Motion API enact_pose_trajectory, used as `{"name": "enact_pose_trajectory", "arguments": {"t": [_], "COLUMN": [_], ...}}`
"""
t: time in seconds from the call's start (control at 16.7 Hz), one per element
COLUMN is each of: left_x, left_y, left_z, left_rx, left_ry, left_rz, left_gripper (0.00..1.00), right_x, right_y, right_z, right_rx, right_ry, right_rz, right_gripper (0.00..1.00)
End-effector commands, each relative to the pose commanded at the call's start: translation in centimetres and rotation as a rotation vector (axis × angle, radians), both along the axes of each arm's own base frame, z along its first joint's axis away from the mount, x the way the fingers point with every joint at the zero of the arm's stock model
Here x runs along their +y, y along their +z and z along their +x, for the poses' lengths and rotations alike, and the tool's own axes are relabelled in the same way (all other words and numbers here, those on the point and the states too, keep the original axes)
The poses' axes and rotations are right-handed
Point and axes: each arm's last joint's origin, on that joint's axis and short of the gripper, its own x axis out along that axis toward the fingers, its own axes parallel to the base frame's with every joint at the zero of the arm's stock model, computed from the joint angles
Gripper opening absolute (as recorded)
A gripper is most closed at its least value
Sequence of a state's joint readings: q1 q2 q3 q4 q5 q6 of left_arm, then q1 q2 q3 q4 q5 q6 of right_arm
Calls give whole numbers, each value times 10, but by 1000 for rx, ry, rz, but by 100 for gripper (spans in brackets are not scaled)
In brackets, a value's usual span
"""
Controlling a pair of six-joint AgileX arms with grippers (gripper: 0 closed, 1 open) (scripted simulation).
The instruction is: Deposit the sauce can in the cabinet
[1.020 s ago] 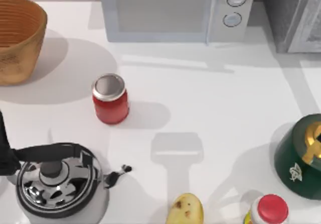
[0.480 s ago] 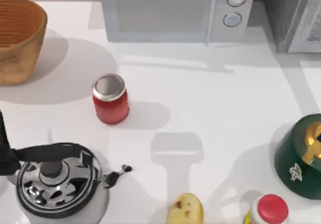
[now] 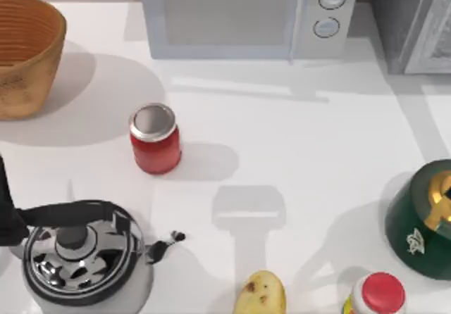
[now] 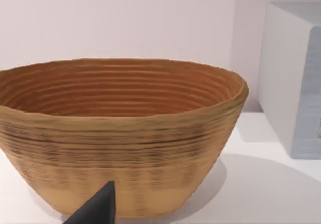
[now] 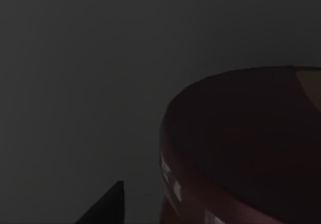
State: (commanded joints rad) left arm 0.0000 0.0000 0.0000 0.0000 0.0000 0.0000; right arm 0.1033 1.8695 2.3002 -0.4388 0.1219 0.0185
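The cabinet is a dark grey speckled box with a lighter framed door, standing at the table's back right corner in the top view. The sauce can is the red can with a silver lid. My left arm stays parked at the left edge, beside the kettle. Its gripper looks toward the woven basket in the left wrist view. The right wrist view is dark.
A white microwave stands at the back, left of the cabinet. The red can sits left of centre. A steel kettle, a potato, a red-capped bottle and a green teapot line the front.
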Motion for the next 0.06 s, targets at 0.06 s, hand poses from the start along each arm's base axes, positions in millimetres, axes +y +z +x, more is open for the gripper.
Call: {"name": "enact_pose_trajectory", "arguments": {"t": [0.06], "left_x": [0], "left_y": [0], "left_z": [0], "left_rx": [0], "left_ry": [0], "left_rz": [0], "left_gripper": [100], "right_x": [0], "right_y": [0], "right_z": [0], "right_rx": [0], "right_ry": [0], "right_rz": [0], "right_gripper": [100]}}
